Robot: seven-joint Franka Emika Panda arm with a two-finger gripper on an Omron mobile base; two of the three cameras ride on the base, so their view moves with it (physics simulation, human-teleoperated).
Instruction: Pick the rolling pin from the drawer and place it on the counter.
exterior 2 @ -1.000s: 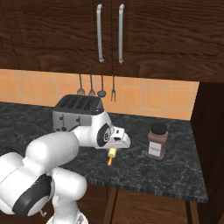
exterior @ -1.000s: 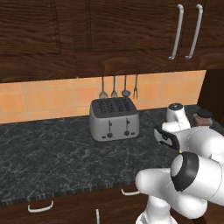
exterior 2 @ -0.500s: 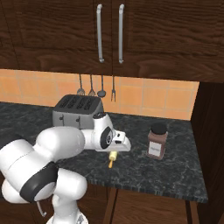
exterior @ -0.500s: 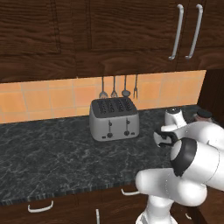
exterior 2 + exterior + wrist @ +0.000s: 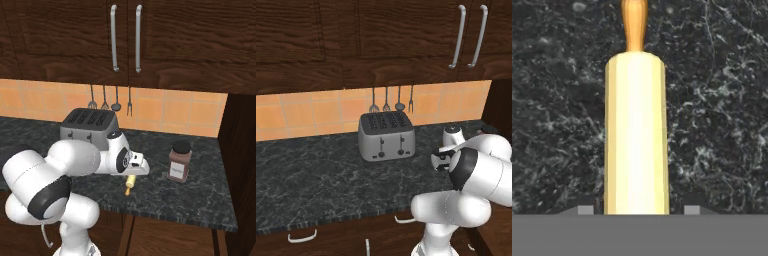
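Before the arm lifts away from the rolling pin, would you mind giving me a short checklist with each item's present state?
1. Rolling pin over the counter, not the drawer: ok.
2. Pin resting flat on the stone: cannot tell; the arm hides most of it in the right base view.
3. Gripper fingers clear of the pin: cannot tell; the fingertips flank it closely.
4. Spice jar apart from the pin: ok.
5. Toaster apart from the hand: ok.
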